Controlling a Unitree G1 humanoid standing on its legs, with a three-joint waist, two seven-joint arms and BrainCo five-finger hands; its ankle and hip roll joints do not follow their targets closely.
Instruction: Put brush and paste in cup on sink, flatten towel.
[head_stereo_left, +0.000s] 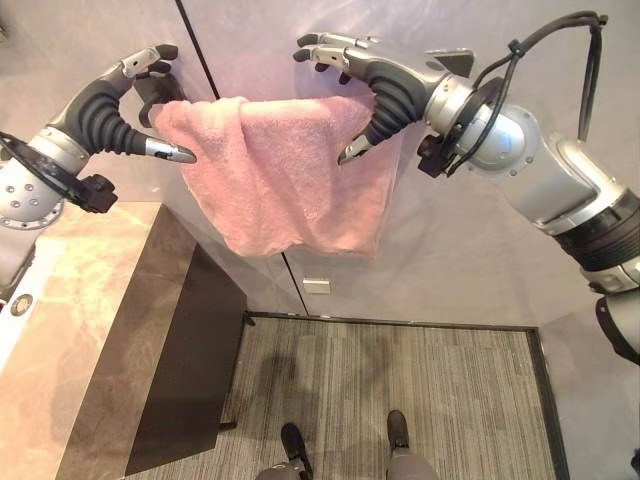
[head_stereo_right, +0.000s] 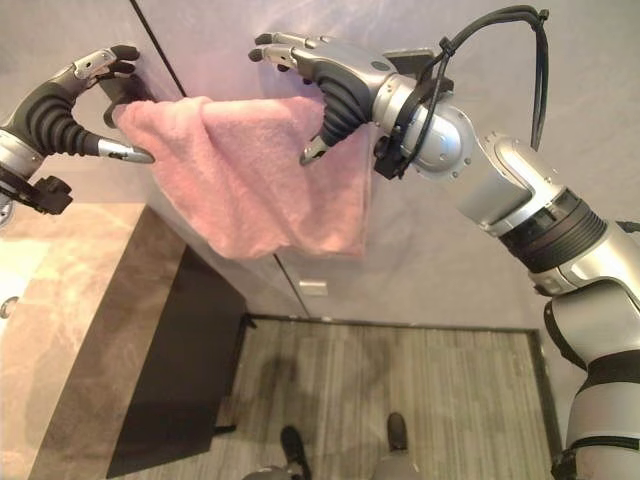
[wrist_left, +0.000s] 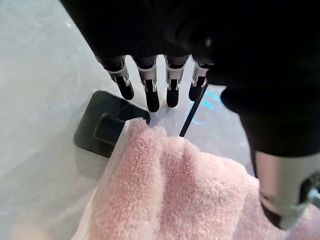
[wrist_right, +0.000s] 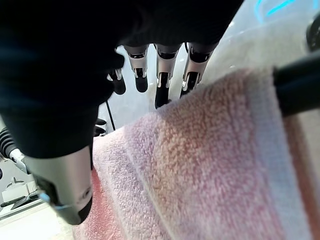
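A pink towel (head_stereo_left: 280, 170) hangs bunched over a dark rail (wrist_right: 300, 87) on the wall, with folds running down its front. My left hand (head_stereo_left: 105, 110) is at the towel's left end, by the rail's black bracket (wrist_left: 102, 130). Its fingers (wrist_left: 150, 95) are straight above the cloth and its thumb (head_stereo_left: 170, 152) lies in front of it. My right hand (head_stereo_left: 385, 85) is at the right end, fingers (wrist_right: 162, 85) stretched out over the top edge and thumb (head_stereo_left: 355, 148) pointing down across the front. Both hands are open and straddle the towel.
A beige stone countertop (head_stereo_left: 70, 330) with a dark cabinet front (head_stereo_left: 185, 360) runs along the lower left. Grey carpet (head_stereo_left: 400, 390) covers the floor below. A small white socket (head_stereo_left: 316, 286) sits low on the wall under the towel.
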